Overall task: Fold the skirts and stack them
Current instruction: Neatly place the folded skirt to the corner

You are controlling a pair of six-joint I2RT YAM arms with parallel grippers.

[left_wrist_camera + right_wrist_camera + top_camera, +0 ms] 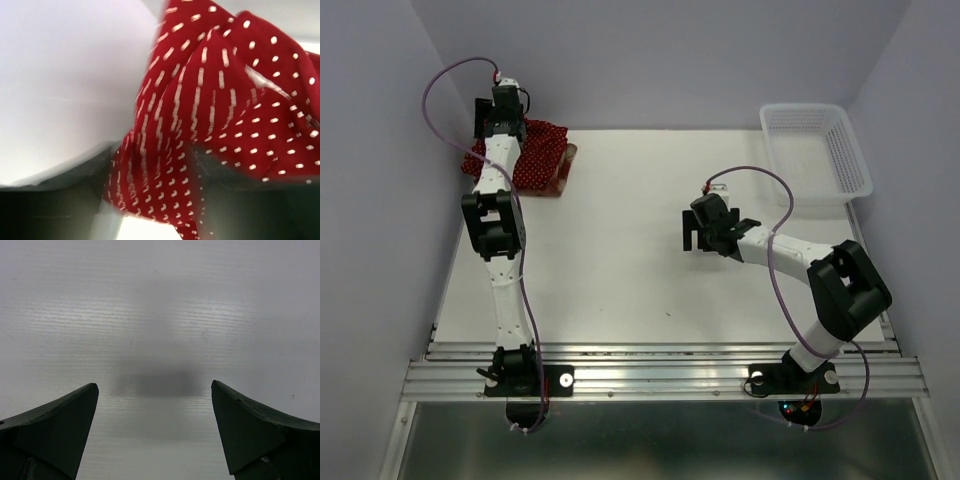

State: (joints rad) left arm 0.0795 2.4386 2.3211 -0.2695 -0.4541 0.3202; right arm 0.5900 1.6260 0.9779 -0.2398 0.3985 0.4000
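Cloth is filling the left wrist view: the dark red polka-dot skirt (215, 110) is lying right against the left gripper (500, 118), draping over and between its dark fingers and spilling away to the gripper's right. From above, the left arm is reaching to the far left corner of the counter (620, 290). The gripper is sitting directly over the red pile (542, 150), whose long axis is running crosswise to the arm's reach, with most of it showing to the gripper's right and a little to its left. The left gripper is spread, not pinching a fold, though the fingers are showing only as blurred dark masses behind the fabric, and the overhead view is hiding them under the wrist. The right gripper (155, 387) is standing spread wide with nothing between its fingers, hovering over the counter well apart from the pile, which is lying far off to its left and beyond it. The left arm is therefore looking by far the nearer one for any coming move on the skirts. At the pile's right end a flat reddish-brown edge (566, 172) is peeking out, possibly the plaid skirt, but too small to tell. The arm is hiding how many skirts are making up the pile and how neatly they are lying. The white mesh basket (850, 165) is sitting beyond the right gripper, off to its right.
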